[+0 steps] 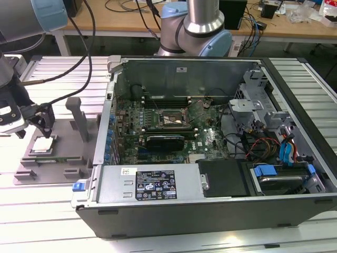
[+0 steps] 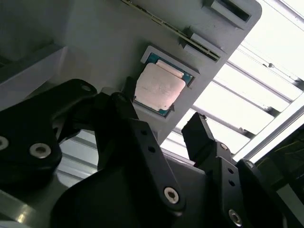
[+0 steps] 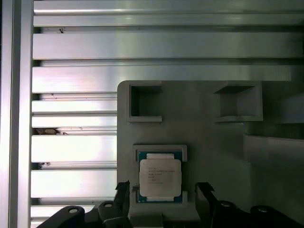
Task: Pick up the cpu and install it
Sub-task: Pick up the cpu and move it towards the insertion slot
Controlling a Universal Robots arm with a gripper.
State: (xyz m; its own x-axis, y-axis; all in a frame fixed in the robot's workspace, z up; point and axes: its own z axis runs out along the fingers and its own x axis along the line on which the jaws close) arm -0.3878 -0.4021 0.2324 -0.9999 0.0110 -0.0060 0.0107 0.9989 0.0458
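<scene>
Your pincer (image 1: 38, 129) is released: its two black fingers (image 3: 122, 192) stand apart, one on either side of the cpu (image 3: 160, 177), and neither is pressed against the chip's edges. In the second wrist view the same spread shows, with the cpu (image 2: 159, 88) lying in the gap ahead of the pincer (image 2: 161, 108). The fingertips have not yet reached the chip's level.

The cpu (image 1: 42, 145) lies flat, silvery top up, in a shallow square pocket of the grey fixture tray (image 1: 63, 158), at the exterior view's left. You can see a blue-green rim around the metal lid in both wrist views. The tray (image 3: 213, 142) has two square recesses (image 3: 145, 102) beyond the chip's pocket, and an upright grey post (image 1: 79, 118) stands on it near the pincer.

The tray rests on the slatted aluminium table (image 1: 58, 68). Right beside it, toward the exterior view's right, the open computer case (image 1: 221, 211) lies on its side. You can see its green motherboard (image 1: 208, 142) and the processor socket (image 1: 169, 119) with a dark frame.
</scene>
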